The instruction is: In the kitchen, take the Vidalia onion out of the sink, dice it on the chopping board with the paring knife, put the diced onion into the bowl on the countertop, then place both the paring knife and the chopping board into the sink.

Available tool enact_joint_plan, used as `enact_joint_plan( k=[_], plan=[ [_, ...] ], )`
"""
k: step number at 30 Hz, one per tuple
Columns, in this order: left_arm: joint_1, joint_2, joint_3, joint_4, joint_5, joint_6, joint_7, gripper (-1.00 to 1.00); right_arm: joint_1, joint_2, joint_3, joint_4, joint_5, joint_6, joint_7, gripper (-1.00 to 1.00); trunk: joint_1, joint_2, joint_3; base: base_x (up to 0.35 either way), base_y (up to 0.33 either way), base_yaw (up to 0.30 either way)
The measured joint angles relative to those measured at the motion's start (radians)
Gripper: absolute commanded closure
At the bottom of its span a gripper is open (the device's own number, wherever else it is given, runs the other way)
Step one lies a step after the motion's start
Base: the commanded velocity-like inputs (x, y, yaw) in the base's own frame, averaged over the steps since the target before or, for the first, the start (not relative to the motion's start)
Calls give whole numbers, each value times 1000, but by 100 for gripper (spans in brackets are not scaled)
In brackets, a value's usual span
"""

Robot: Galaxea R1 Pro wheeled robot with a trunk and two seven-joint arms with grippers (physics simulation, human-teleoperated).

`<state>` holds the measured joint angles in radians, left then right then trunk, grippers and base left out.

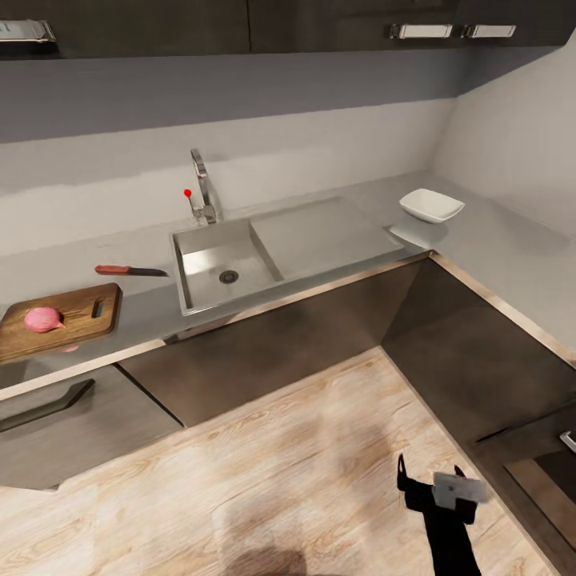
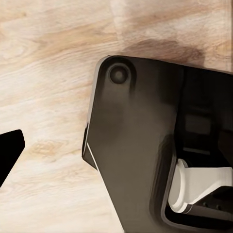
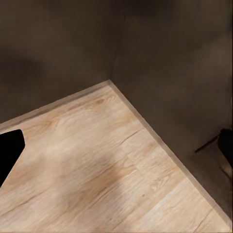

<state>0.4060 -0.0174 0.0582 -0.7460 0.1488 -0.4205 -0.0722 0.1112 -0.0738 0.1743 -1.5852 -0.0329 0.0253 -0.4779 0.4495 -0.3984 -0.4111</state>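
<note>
The pink onion [image 1: 43, 319] lies on the brown chopping board [image 1: 84, 306] at the left end of the grey countertop [image 1: 496, 248]. The paring knife [image 1: 128, 270] lies flat between the board and the sink [image 1: 200, 260], whose basin holds nothing. The tap [image 1: 202, 186] with its red knob stands behind the basin. The white bowl [image 1: 432, 205] sits near the corner at the right. My right gripper [image 1: 430, 474] hangs low over the floor, far from the counter, open and holding nothing; its wrist view shows the gripper [image 3: 119, 148] above bare floor. One left fingertip [image 2: 10, 153] shows at the frame's edge, nothing held.
Dark cabinet fronts [image 1: 320, 336] run under the L-shaped worktop and meet in a corner [image 3: 114, 80]. Light wooden floor [image 1: 304, 464] lies between me and the cabinets. A drawer handle [image 1: 44, 406] sticks out at the lower left. My own black base [image 2: 145, 145] is below the left wrist.
</note>
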Motion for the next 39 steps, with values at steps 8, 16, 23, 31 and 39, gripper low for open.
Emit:
enact_joint_plan(
  k=[8,16,23,31,39],
  plan=[
    [0,0,-3,2,0,0,0,-100,-356,1,-1,-21,5,340,-50,-100,0,0,0,0,0,0],
    [0,0,-3,2,-3,0,0,-100,-749,3,-1,-16,8,631,-94,-100,0,0,0,0,0,0],
    [0,0,-3,2,-22,0,0,-100,-1381,1,-15,314,7,868,-117,-100,0,0,0,2,0,0],
    [0,0,-3,2,-23,0,0,-100,-1596,-64,-192,815,-8,759,-81,-100,-1,0,0,148,-59,0],
    [0,0,-3,2,-23,0,0,-100,-1609,-149,-201,884,-74,740,282,-100,-1,0,0,291,-57,0]
  ],
)
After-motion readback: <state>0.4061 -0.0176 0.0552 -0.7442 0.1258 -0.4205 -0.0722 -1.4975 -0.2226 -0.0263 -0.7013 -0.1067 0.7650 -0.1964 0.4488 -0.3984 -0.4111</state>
